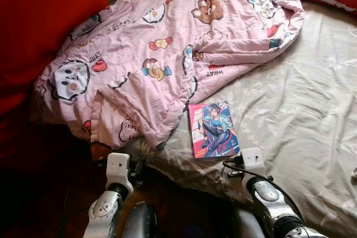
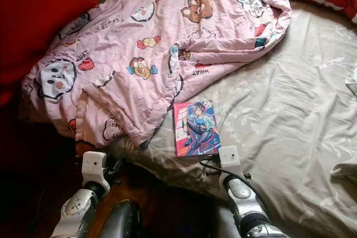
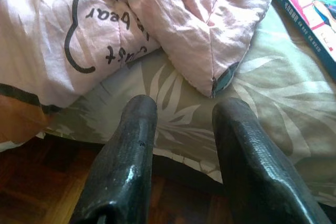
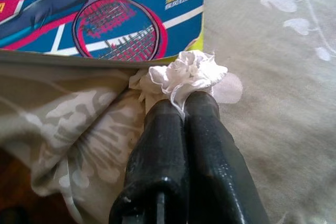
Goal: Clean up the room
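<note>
Left eye view: a pink cartoon quilt (image 1: 167,48) sprawls across the upper frame over a beige bedsheet (image 1: 301,115); a comic book (image 1: 212,129) lies at lower centre, both arms at the bottom edge.

Left wrist view: the left gripper (image 3: 184,114), fingers spread wide and empty, points at the quilt's corner.

Right wrist view: the right gripper (image 4: 184,106) pinches a crumpled white tissue (image 4: 186,74) beside the book's corner.

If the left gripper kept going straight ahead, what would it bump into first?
Probably the pink blanket. The left gripper, fingers open, points over the edge of the bed sheet, and a folded corner of the blanket lies straight ahead. Depth is hard to judge, so it might brush the sheet first.
</note>
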`<state>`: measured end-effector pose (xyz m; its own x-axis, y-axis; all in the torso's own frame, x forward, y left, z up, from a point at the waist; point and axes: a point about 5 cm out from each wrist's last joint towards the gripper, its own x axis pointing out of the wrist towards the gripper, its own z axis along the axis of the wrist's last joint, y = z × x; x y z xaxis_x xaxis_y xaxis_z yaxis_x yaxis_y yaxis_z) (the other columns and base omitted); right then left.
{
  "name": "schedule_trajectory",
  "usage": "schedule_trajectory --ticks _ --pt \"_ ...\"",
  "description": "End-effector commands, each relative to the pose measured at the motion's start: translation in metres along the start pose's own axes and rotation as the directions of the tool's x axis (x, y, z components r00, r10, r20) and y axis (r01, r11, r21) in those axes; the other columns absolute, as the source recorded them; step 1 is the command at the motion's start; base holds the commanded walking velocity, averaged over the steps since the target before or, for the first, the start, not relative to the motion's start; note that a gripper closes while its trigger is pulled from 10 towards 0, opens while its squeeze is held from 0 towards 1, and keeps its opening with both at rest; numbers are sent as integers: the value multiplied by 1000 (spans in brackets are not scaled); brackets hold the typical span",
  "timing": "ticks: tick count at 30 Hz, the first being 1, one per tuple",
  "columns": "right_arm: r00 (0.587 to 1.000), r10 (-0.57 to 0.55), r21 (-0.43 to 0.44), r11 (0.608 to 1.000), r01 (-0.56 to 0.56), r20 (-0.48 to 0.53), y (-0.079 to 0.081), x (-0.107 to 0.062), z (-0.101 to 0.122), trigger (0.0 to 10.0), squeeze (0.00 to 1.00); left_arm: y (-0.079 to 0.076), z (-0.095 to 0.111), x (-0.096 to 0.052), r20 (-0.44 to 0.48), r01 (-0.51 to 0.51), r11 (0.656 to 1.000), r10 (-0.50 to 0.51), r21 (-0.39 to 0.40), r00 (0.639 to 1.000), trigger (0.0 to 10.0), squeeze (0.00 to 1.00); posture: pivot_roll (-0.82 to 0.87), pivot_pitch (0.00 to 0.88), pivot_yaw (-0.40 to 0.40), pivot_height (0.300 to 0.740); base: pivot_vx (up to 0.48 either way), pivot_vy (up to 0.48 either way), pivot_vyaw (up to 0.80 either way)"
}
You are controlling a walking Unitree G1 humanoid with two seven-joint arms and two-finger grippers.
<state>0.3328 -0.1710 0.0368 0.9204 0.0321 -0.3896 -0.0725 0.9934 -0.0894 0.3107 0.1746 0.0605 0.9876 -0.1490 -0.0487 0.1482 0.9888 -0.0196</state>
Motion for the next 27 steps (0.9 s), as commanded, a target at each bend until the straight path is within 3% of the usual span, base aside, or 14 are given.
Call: schedule_trajectory --ticks 1,6,12,19,20,21,27 --pt "1000 -26 55 998 25 11 0 -4 -10 0 0 5 -11 -7 -49 -21 1000 21 -3 999 10000 0 -9 299 50 611 0 0 0" --pt "978 -123 145 984 99 166 -10 -11 -2 0 0 4 -11 -6 -45 -23 1000 23 -8 999 10000 0 -23 282 41 611 0 0 0" --pt "945 -174 191 974 124 276 -18 -24 -4 0 0 3 -12 -5 -47 -26 1000 25 -13 999 10000 0 -40 261 34 611 0 0 0" --pt "910 -177 226 970 95 376 -14 -34 3 0 0 3 -12 -3 -43 -31 999 30 -15 999 10000 0 -54 228 31 611 0 0 0" --pt "902 -165 232 970 74 399 -11 -35 7 2392 0 4 -12 -2 -40 -35 999 35 -15 999 10000 0 -59 213 30 611 0 0 0" --pt "900 -157 235 970 63 407 -9 -35 9 10000 0 4 -12 -2 -38 -39 999 39 -15 999 10000 0 -62 200 30 611 0 0 0" --pt "896 -148 219 974 58 418 -4 -33 13 10000 0 4 -14 -5 -27 -59 998 59 -13 998 10000 0 -64 153 31 611 0 0 0"
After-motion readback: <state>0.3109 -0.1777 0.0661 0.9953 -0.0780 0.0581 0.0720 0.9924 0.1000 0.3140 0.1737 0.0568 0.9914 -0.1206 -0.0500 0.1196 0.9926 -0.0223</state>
